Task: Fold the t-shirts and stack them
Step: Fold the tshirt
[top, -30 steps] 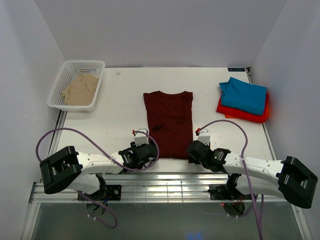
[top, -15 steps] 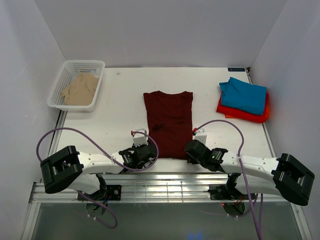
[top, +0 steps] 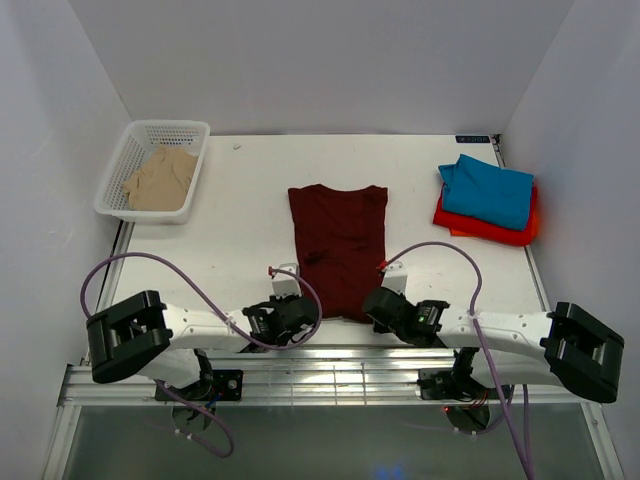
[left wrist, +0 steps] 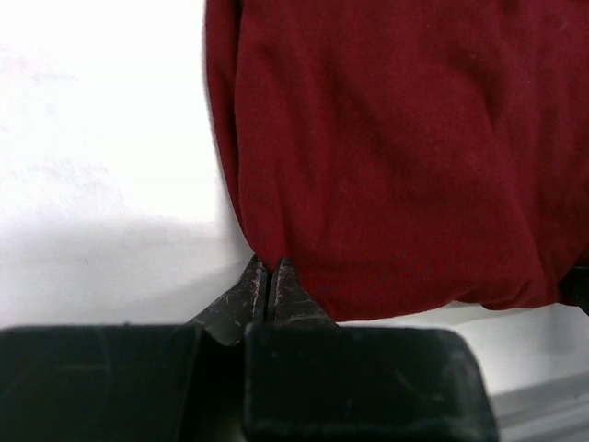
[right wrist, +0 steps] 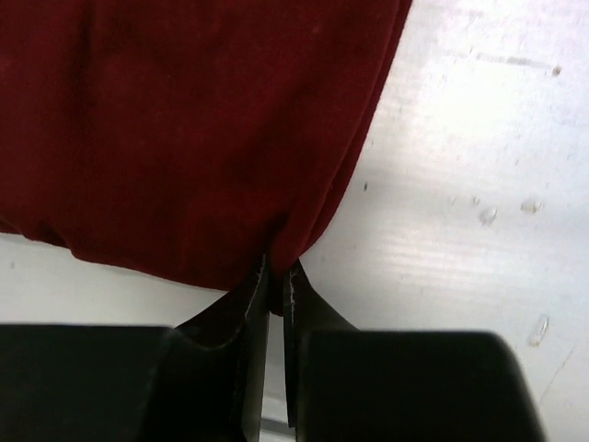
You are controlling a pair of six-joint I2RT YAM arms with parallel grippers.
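The dark maroon t-shirt lies flat, folded lengthwise, in the middle of the table, collar away from me. My left gripper is at its near left corner. In the left wrist view that gripper is shut, pinching the maroon hem. My right gripper is at the near right corner. In the right wrist view it is shut on a tuck of the maroon cloth. A folded teal-blue t-shirt rests on a red-orange one at the right.
A white mesh basket at the far left holds a crumpled beige t-shirt. White walls close in the table on three sides. The metal rail with the arm bases runs along the near edge.
Both grippers have gone from open to shut on the maroon shirt's near corners. Both wrists have shifted slightly inward along the near hem.
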